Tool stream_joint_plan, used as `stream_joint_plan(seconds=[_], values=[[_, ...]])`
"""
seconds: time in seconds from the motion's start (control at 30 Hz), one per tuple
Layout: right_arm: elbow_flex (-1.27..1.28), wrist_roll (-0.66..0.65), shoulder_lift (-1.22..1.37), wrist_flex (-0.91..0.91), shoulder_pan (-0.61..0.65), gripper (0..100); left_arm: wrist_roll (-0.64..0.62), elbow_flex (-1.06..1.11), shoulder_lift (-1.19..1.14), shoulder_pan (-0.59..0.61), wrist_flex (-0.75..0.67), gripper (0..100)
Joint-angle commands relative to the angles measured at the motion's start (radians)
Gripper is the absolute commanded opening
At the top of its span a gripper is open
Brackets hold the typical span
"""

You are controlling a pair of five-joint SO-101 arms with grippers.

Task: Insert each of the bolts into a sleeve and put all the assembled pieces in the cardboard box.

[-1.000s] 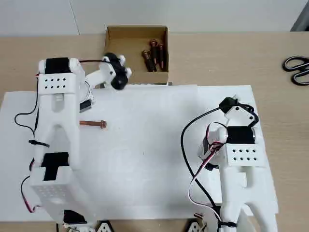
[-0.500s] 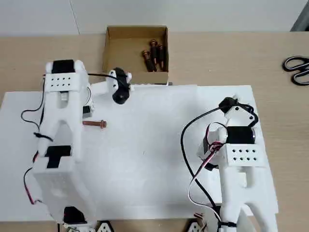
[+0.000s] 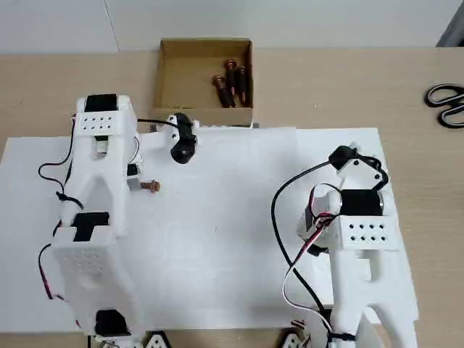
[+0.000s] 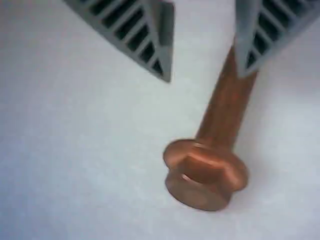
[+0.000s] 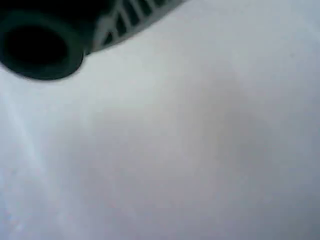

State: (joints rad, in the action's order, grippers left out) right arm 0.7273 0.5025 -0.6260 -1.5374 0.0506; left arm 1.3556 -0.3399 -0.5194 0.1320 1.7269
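A copper bolt [image 4: 212, 150] with a flanged hex head lies on the white sheet [image 3: 232, 239]. In the high view its head [image 3: 151, 186] pokes out beside my left arm. My left gripper [image 4: 205, 70] hangs open just over the bolt's shaft, which runs under one grey finger [image 4: 250, 45] while the other finger [image 4: 145, 40] stands off to the side. The cardboard box [image 3: 174, 80] sits at the table's far edge with copper assembled pieces [image 3: 232, 81] lying in it. My right arm [image 3: 359, 217] is folded at the sheet's right side, its gripper tucked low over the bare sheet.
Black scissors [image 3: 446, 98] lie on the wooden table at the far right. The left arm's black camera [image 3: 181, 141] hangs near the box's front wall. Cables loop beside both arms. The sheet's middle offers free room.
My left arm has shifted a little to the right and come down over the bolt, now covering its shaft. The right arm has not moved.
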Motion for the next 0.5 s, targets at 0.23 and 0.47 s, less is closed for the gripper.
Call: stream_joint_plan(seconds=[0.23,0.47], values=[[-0.006,-0.028,-0.018,0.013,-0.007,0.2,0.339,-0.048,-0.064,-0.029,0.003,9],[-0.006,-0.058,-0.025,0.007,-0.010,0.2,0.338,-0.120,-0.157,-0.046,0.008,9]])
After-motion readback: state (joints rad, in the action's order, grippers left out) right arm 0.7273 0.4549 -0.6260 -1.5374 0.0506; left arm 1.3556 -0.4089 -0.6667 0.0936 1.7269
